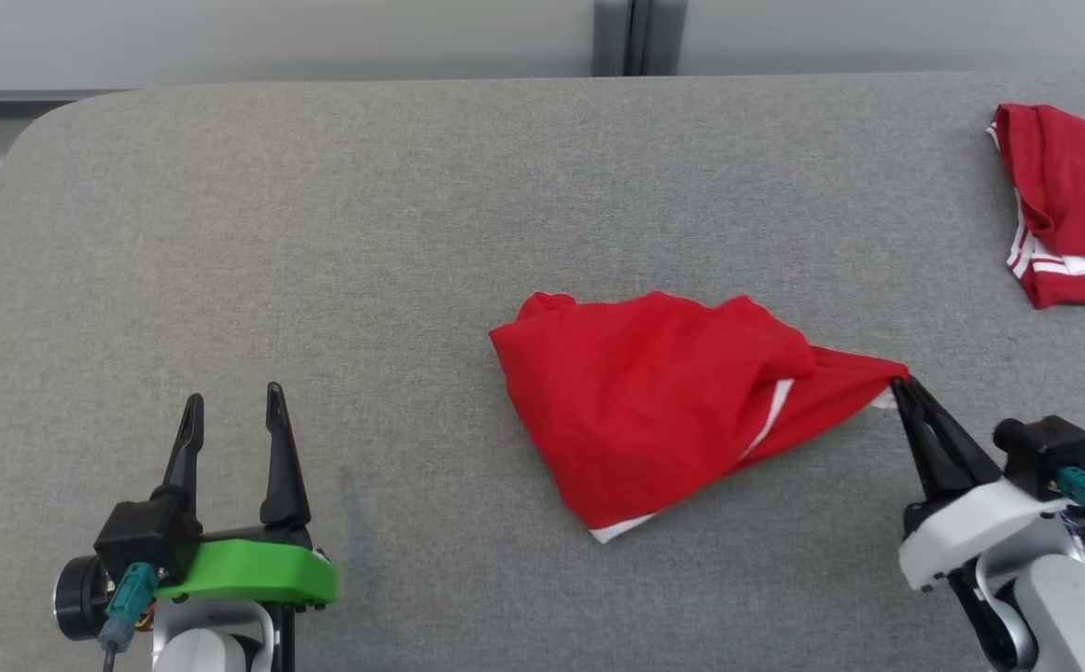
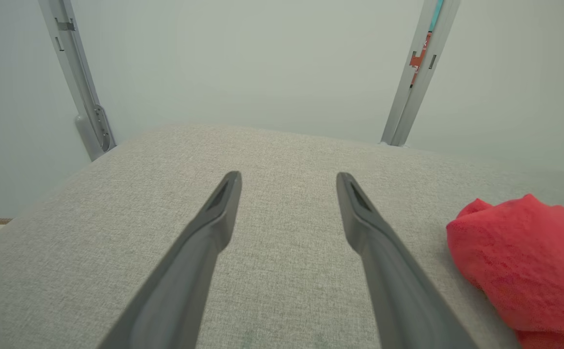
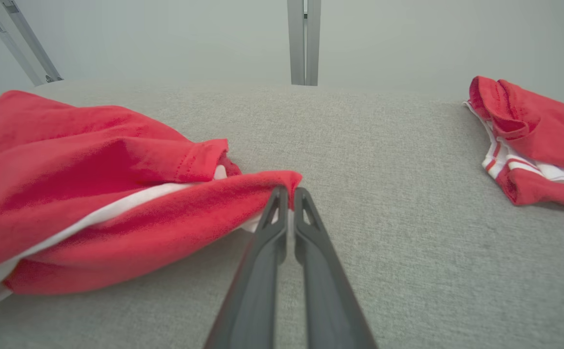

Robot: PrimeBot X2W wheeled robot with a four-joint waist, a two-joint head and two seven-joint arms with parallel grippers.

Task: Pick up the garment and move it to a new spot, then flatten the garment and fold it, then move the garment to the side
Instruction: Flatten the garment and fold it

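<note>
- My right jaws are pressed together, no gap at the tips, and they pinch the right-hand corner of the red garment (image 1: 654, 401) (image 3: 92, 194). The cloth there is drawn out into a narrow point, with a sliver of white showing just under the tips.
- The right fingers (image 1: 934, 448) (image 3: 262, 252) slant up and to the left from the near right of the worktop (image 1: 411, 233).
- My left jaws stand wide apart and hold nothing. The left fingers (image 1: 187, 448) (image 2: 204, 242) point away from me over bare grey cloth at the near left, well apart from the garment.
- The garment lies crumpled in a rough wedge near the middle of the worktop, a little right of centre. It is broad at its left and tapers toward my right jaws, with a white stripe running across its right part and a white edge at its near tip. Its left end also shows at the right of the left wrist view (image 2: 529, 257).
- A second red garment (image 1: 1074, 205) (image 3: 539, 126) with white stripes lies folded at the far right, well apart from the first.
- Beyond the worktop's far edge there is a pale wall with a grey upright post (image 1: 631, 37) (image 3: 303, 43).
</note>
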